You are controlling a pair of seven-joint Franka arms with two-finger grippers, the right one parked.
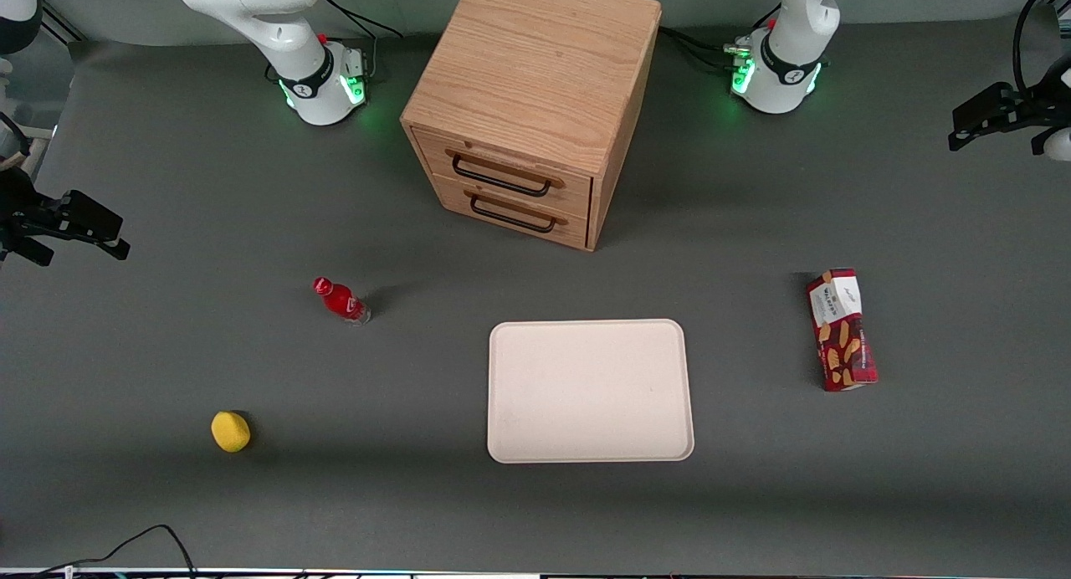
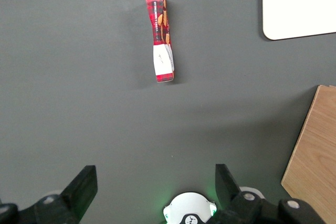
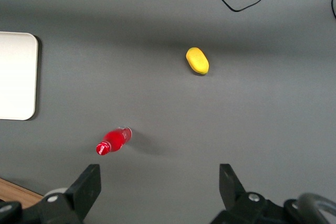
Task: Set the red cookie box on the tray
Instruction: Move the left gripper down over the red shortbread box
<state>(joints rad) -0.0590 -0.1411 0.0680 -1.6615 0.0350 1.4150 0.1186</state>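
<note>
So far nothing of the job is done, as I read it: the tray (image 1: 590,391) lies bare on the counter (image 1: 167,495), nearest the front camera, and the box (image 1: 842,330) has not been touched. From the tray's middle, in the front view, the box sits at about three o'clock, well apart from the tray's rim, toward the working arm's end. It lies flat on one long face, its white end panel pointing toward twelve o'clock and its cookie pictures facing up, with its length running roughly six to twelve, tilted slightly.

Everything is left: reach, grasp, lift, carry across, set down.

My tool (image 1: 996,123) hangs high at the working arm's end of the counter, farther from the front camera than the box, at about one o'clock from it. In the wrist view its fingers (image 2: 84,184) stand spread wide with nothing between them, so it is released and holding nothing. The box (image 2: 161,36) shows ahead of the spread fingers in that view, with bare counter between, so I judge the arm is at its start pose and must travel forward and down.

Farther off stands the cabinet (image 1: 535,77), at twelve o'clock from the tray.
</note>
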